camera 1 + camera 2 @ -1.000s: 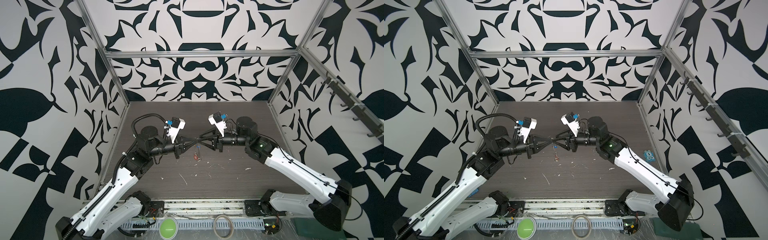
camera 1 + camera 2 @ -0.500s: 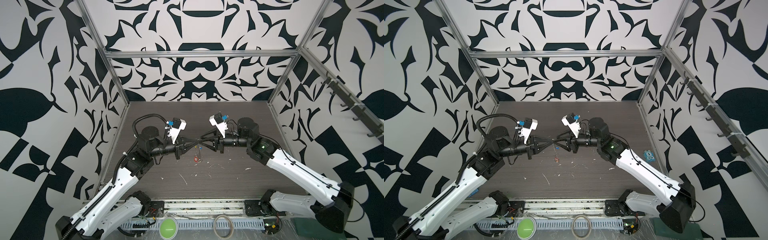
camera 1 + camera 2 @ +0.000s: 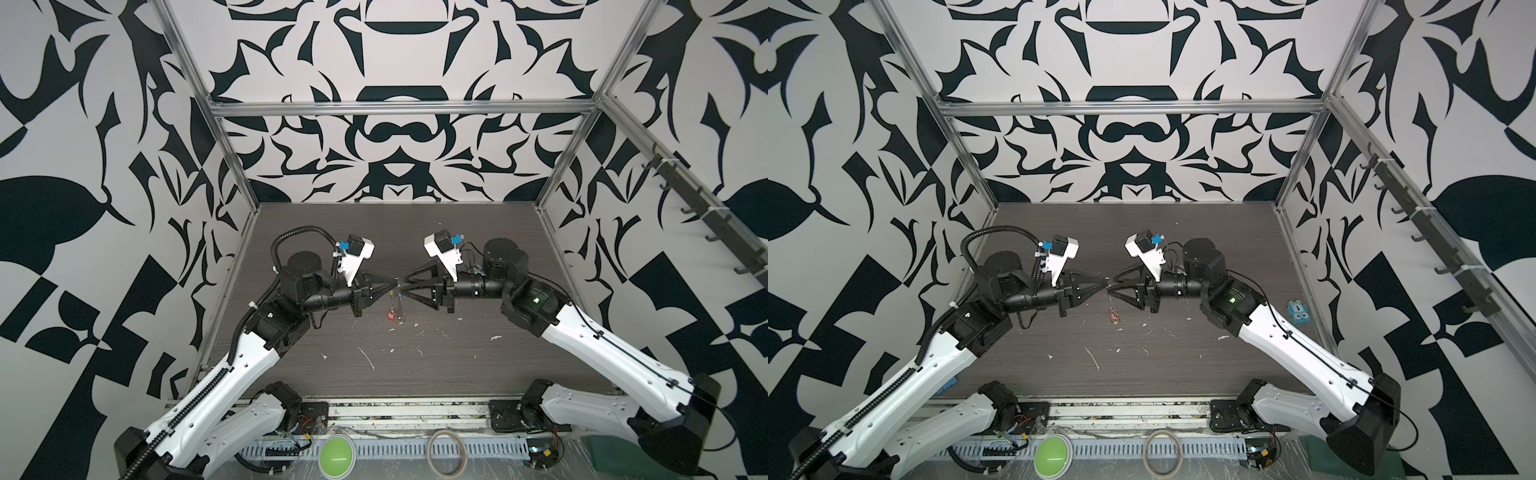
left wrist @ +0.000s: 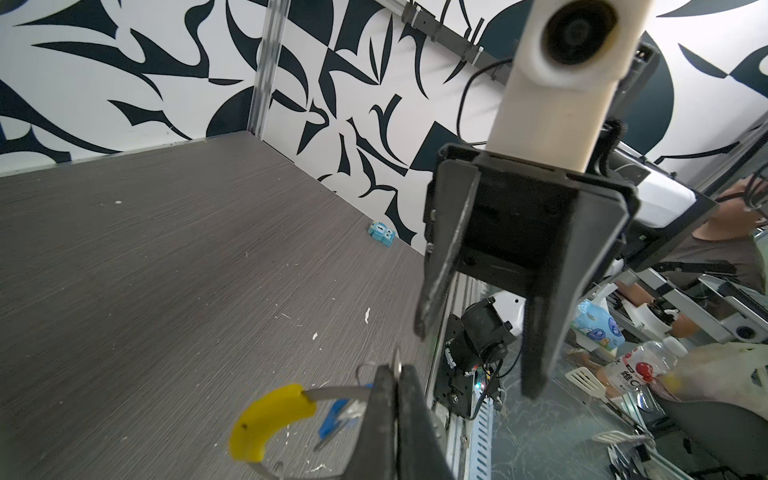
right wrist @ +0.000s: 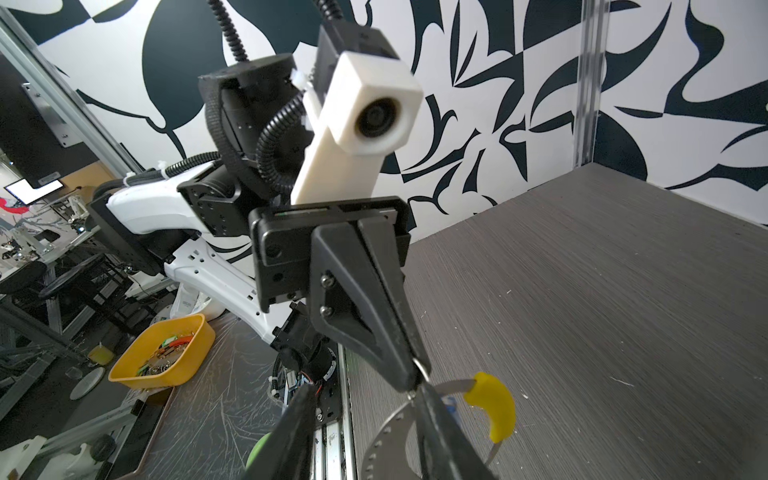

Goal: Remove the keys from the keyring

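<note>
Hands meet tip to tip above the middle of the bench [image 3: 457, 353] in both top views. Left hand [image 3: 394, 284] has its jaws pressed together on the keyring [image 5: 384, 436], pinching the thin grey wire near its top. A small silver ring [image 4: 397, 360] pokes out just past its tips. Right hand [image 4: 476, 361] has its jaws apart, with a clear gap between the two fingers. In the right wrist view one finger [image 5: 440, 432] lies right against the wire loop, though I cannot tell whether it touches.

From the left hand's pinch the keyring hangs down toward the bench. Its yellow sleeve [image 4: 270, 417] covers an arc just beside the grip. Blue tag [image 4: 332, 419] hangs on the loop between the sleeve and the left hand, with a bit of silver metal beside it. Red tag [image 3: 390, 316] sits at the bottom of the hanging loop, near the bench; whether it rests on the surface is unclear. The keys themselves are too small to make out.

White flecks dot the bench. A blue toy block [image 3: 1298, 311] lies by the right wall, well apart from the hands. Beyond the front edge, a beige hoop [image 3: 448, 453] and a green disc [image 3: 336, 455] lie by the rail.
</note>
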Action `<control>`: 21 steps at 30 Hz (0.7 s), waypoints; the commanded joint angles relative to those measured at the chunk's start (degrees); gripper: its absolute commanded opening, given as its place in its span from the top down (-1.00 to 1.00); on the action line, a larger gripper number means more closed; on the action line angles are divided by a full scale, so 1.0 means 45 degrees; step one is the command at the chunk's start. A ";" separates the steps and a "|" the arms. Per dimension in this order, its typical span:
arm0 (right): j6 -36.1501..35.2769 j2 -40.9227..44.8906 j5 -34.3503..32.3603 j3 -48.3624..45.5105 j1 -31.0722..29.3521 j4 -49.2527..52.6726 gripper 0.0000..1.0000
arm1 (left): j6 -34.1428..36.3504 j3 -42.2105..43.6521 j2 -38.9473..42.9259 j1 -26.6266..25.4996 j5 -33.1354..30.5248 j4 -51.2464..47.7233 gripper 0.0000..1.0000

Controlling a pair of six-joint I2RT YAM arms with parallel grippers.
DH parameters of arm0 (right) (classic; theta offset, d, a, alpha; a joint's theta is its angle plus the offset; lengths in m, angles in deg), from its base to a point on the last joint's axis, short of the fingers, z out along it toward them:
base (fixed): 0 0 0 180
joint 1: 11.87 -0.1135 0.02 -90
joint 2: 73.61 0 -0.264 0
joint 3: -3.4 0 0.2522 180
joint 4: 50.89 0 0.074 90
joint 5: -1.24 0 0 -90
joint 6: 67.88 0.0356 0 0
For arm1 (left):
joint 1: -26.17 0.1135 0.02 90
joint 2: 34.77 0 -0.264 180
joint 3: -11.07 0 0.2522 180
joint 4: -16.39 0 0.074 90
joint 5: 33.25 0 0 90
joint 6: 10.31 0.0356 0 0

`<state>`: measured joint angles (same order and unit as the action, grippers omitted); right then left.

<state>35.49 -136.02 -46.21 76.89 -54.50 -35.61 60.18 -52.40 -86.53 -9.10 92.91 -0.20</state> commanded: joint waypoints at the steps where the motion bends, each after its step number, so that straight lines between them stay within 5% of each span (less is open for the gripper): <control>1: -0.0551 0.0474 -0.0293 -0.0235 -0.0077 -0.0025 0.10 | 0.0038 -0.0203 0.0097 0.0024 0.0002 0.0062 1.00; 21: -0.1408 -0.0133 -0.1058 -0.1156 0.0020 -0.0172 -0.13 | -0.0350 0.0070 0.0315 0.0024 0.0960 0.0723 1.00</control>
<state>30.33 -135.67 -50.39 70.35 -54.57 -33.97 59.48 -52.38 -85.40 -9.10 95.34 0.26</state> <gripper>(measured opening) 0.562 0.045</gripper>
